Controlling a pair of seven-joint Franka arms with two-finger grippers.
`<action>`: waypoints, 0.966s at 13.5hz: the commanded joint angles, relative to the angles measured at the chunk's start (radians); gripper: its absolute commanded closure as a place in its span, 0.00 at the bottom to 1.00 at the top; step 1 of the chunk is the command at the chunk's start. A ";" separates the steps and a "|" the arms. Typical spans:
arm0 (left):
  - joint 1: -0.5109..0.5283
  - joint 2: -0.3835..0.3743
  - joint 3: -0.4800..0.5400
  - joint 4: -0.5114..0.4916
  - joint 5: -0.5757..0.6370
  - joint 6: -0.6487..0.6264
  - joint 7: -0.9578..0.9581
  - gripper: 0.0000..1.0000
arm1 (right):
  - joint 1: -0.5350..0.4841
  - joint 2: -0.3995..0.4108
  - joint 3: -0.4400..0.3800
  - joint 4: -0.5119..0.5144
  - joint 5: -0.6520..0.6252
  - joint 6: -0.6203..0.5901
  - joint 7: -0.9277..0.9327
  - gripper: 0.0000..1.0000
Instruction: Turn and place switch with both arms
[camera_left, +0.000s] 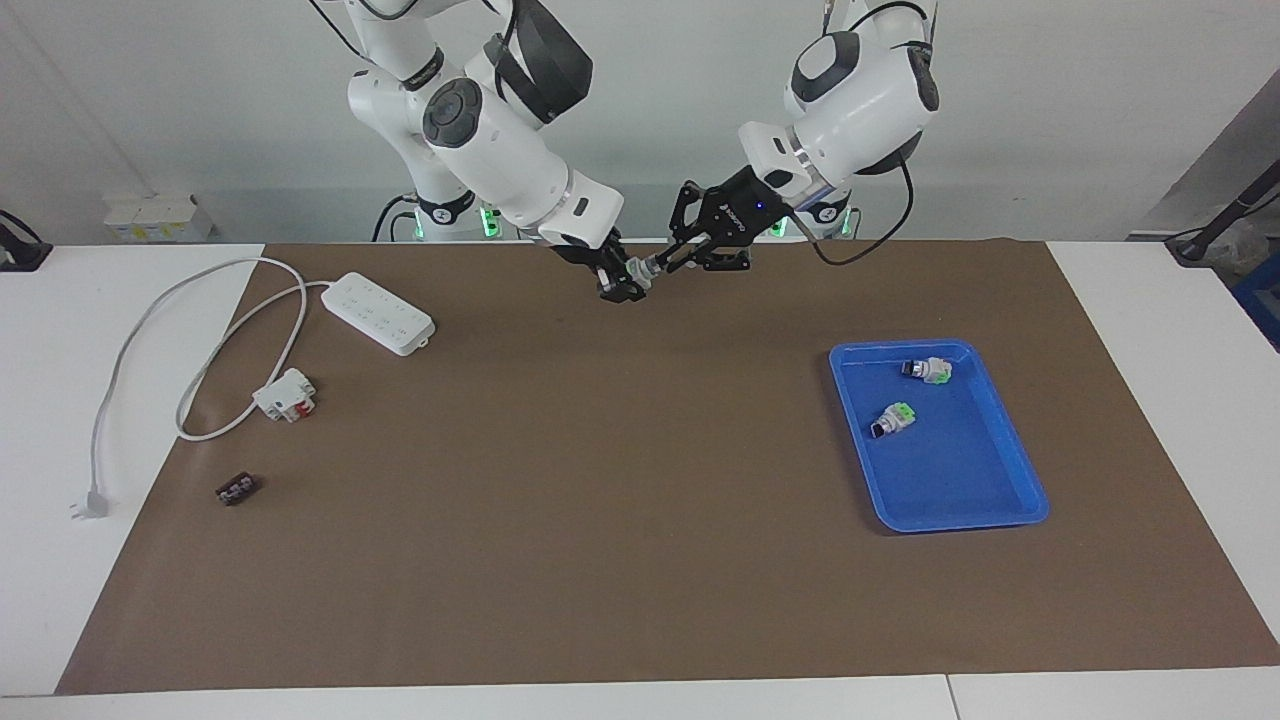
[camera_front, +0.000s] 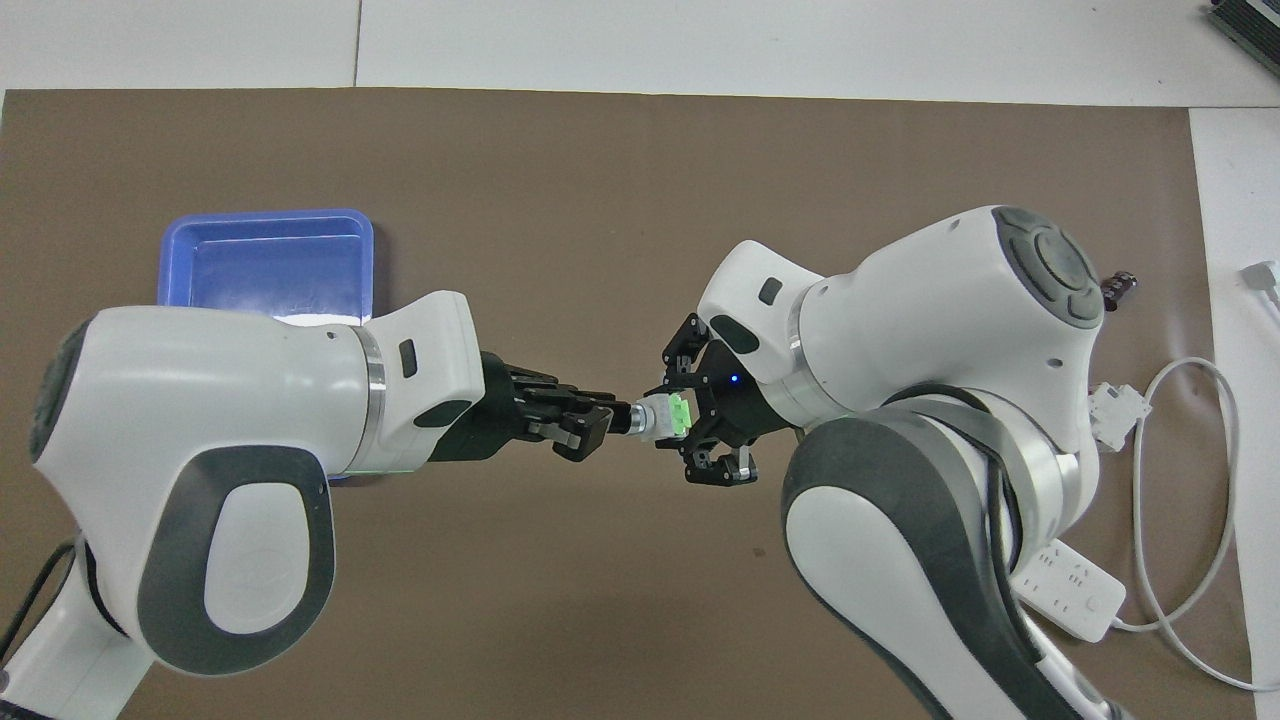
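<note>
A: Where was the switch?

B: Held in the air between both arms, over the brown mat near the robots' end of the table. The right claw clenched its green end; the left claw was closed on its black knob tip.

A: And elsewhere?

B: Two similar switches lay in a blue tray toward the left arm's end. A white power strip, a white-and-red block and a small dark terminal block lay toward the right arm's end.

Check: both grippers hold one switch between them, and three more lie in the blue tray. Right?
No: the facing view shows two switches in the blue tray, not three. The left gripper and right gripper do hold one switch between them.
</note>
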 joint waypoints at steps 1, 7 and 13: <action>-0.021 0.010 0.007 0.005 0.019 0.014 -0.007 1.00 | -0.008 -0.037 0.003 -0.021 0.032 0.003 0.008 1.00; -0.019 0.006 0.007 -0.003 0.019 0.002 -0.012 1.00 | -0.008 -0.040 0.003 -0.022 0.032 0.003 0.010 1.00; -0.007 -0.002 0.008 -0.017 0.018 -0.003 -0.188 1.00 | -0.008 -0.042 0.003 -0.022 0.032 0.003 0.020 1.00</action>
